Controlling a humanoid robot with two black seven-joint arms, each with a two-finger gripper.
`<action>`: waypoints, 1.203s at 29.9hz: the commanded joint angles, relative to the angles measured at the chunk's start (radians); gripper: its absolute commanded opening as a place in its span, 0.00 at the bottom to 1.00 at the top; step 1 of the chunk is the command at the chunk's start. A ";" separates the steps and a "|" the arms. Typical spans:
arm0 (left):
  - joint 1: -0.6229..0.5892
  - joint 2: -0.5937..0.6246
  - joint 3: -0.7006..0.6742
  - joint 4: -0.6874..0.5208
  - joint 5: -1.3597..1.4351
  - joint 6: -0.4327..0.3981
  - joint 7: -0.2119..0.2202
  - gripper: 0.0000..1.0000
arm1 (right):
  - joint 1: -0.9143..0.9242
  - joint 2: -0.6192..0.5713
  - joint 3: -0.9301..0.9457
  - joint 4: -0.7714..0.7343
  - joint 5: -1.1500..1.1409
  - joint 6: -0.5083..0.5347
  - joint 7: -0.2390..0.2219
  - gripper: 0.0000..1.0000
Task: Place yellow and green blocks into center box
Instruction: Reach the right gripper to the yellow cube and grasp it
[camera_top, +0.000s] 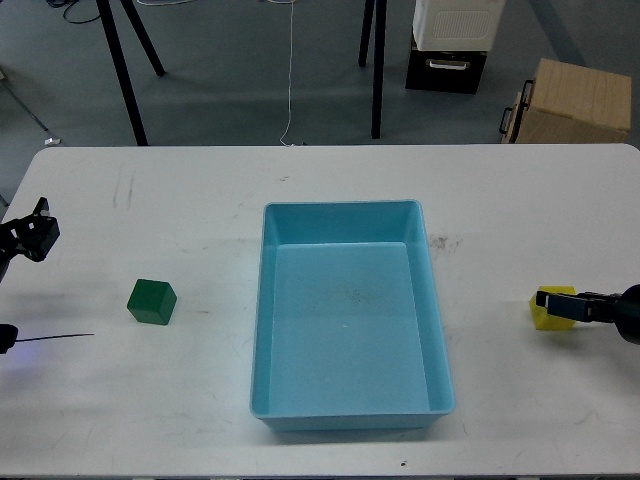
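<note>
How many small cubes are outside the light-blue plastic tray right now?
2. The dark green cube sits left of the light-blue plastic tray; the yellow cube sits right, at the right gripper. None hidden.

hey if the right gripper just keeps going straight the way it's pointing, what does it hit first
The yellow block: the right gripper points left and its tip is already at the block. Beyond that lies the blue tray.

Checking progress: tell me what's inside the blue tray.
Nothing; the blue tray shows only bare floor. The green block sits left of it on the table, the yellow block right.
</note>
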 joint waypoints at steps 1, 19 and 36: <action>0.000 -0.001 0.000 0.000 0.002 -0.001 0.000 1.00 | 0.001 0.015 -0.006 -0.009 0.000 0.000 0.001 0.98; 0.000 -0.001 0.002 0.003 0.003 0.000 0.002 1.00 | 0.015 0.021 -0.006 -0.004 0.003 -0.008 0.006 0.82; 0.000 -0.002 0.002 0.003 0.005 0.000 0.002 1.00 | 0.016 0.021 -0.018 0.002 -0.002 -0.002 0.014 0.45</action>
